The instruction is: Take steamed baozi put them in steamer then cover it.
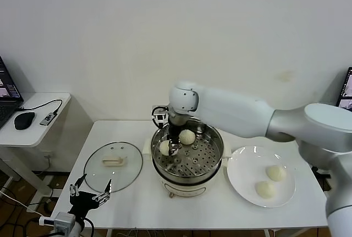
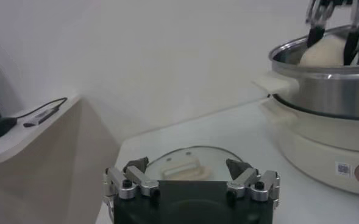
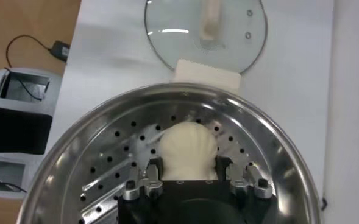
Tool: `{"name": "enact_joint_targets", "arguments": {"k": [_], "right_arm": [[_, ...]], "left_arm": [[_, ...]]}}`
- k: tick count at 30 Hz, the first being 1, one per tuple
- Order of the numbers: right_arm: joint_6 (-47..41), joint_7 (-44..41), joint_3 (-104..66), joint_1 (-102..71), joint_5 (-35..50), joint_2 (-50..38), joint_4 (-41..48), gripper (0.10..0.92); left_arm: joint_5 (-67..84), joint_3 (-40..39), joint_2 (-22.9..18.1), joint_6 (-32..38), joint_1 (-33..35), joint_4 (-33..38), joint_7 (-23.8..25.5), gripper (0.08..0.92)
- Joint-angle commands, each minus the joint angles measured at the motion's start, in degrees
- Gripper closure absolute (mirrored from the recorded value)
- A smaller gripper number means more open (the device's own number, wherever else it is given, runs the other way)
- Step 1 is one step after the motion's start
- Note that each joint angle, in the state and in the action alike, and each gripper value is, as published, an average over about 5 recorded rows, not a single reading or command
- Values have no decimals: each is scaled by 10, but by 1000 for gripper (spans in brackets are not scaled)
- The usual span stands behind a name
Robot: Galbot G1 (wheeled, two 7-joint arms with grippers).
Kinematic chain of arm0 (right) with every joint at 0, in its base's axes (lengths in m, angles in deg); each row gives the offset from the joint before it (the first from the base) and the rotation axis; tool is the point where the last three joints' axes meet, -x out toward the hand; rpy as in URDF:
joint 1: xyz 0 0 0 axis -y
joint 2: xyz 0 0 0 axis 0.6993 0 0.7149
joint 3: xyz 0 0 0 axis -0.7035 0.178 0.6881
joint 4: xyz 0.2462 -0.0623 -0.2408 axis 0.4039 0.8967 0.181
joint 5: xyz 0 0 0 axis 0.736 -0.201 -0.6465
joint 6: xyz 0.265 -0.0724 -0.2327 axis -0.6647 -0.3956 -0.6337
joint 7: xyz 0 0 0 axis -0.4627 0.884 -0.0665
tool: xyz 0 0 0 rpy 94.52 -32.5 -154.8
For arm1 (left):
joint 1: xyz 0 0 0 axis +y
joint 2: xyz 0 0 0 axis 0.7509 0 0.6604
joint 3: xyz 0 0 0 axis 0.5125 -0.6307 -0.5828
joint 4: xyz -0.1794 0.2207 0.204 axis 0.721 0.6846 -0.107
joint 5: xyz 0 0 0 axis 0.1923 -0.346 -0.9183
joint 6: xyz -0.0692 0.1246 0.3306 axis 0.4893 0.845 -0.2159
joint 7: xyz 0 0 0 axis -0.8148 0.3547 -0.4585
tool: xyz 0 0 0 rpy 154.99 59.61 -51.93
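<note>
Four baozi are in view: two inside the steamer (image 1: 188, 157) and two on the white plate (image 1: 242, 177). On the plate, at three o'clock from the steamer, one bun (image 1: 275, 173) lies just beside another (image 1: 266, 189), slightly apart. Within the steel basket, one bun (image 1: 187, 136) rests toward twelve o'clock on the perforated floor, free of any contact. The second bun (image 3: 188, 149) sits toward nine o'clock of the basket, with the right gripper (image 1: 172, 148) reaching down into the steamer and its fingers (image 3: 150, 176) clamped against the bun's sides. The cover (image 1: 113, 166) lies flat on the table (image 1: 137, 207) at nine o'clock from the steamer, near it but not touching, handle upward. The left gripper (image 1: 89, 194) hovers low at the table's near edge, at about seven o'clock from the cover, fingers (image 2: 129, 181) spread apart and holding nothing. A side desk at far left carries a mouse (image 1: 24, 120).
</note>
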State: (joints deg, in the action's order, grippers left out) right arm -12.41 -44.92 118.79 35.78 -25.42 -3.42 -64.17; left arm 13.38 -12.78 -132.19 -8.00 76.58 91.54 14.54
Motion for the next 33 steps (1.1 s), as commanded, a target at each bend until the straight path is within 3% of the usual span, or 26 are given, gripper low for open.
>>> {"name": "enact_joint_targets", "arguments": {"k": [1,9,18,21,33], "right_arm": [[1,3,-2,-21,-18,28,35,493],[5,6,-9,-20,-13,18,25,479],[12,-9,-27,7,-16,-49,-41,251],[20,-20,-30,26,-17,-95,-72,211],[76,-74,-68,79,-6,-367,-218,203]], "left_arm": [[1,0,1,0,-1,-3,0,177],[0,-3,1,-1,-5,-9,1,177],[-2,-2,0,-1,-5,-11,2,177],[-3,-2,-1,-2,-4,-11,2,177],[-5,-2,3,-1,2,-23,2,177]]}}
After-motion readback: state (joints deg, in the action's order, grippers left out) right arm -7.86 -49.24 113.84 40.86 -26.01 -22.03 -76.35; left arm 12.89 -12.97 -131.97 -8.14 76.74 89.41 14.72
